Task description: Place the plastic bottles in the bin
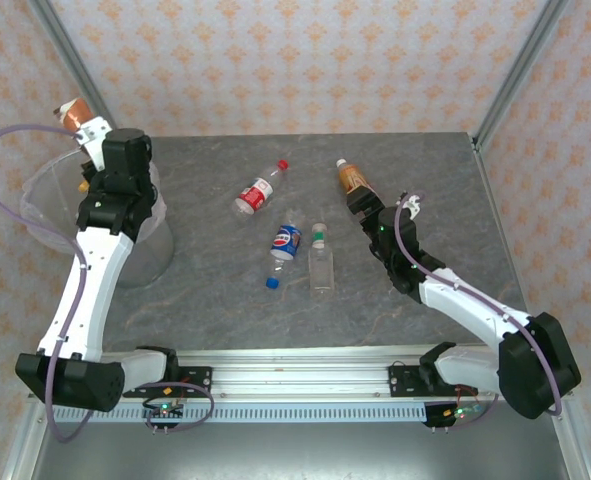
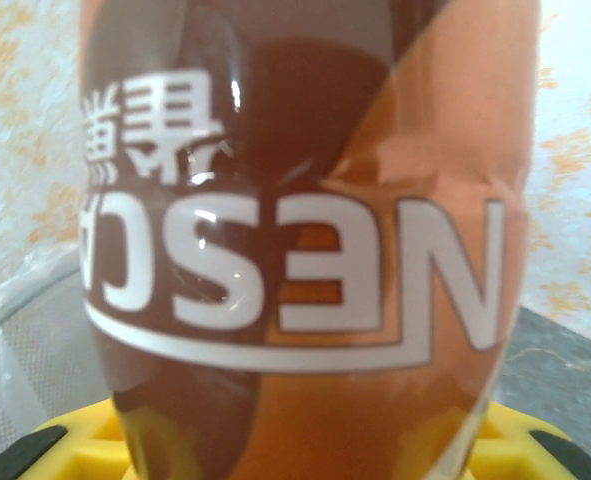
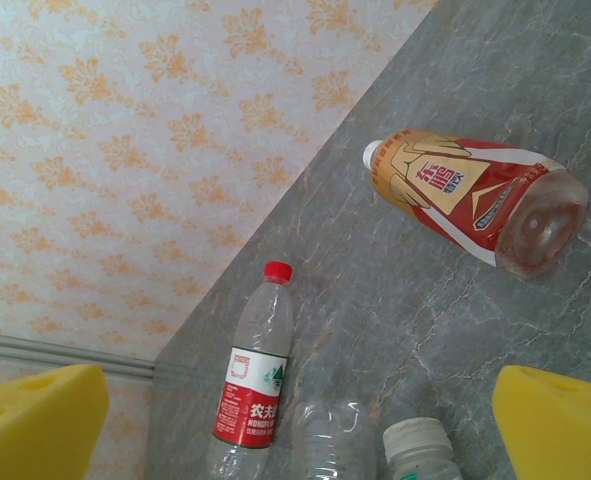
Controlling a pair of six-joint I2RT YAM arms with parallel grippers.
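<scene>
**Desk** (image 1: 225,320): grey marbled stone-look top, smooth, low sheen.
**Brown-labelled bottle** (image 2: 305,250): glossy film label, smooth, with bright highlights and faint creases.
**Red-labelled bottle** (image 3: 255,370): clear ribbed plastic, film label, opaque red plastic cap.
**Orange-labelled bottle** (image 3: 475,200): clear plastic, glossy printed sleeve, bare transparent base.
**Blue-labelled bottle** (image 1: 284,247): clear plastic, dented.
**Bin** (image 1: 147,250): fine grey mesh, lined with clear crinkled film.
**Right gripper pads** (image 3: 35,420): yellow, matt, moulded.
**Arms** (image 1: 85,280): smooth white plastic shells and matt black housings.
**Rail** (image 1: 295,365): pale brushed metal.
**Walls** (image 1: 275,60): matt patterned wallpaper.
</scene>
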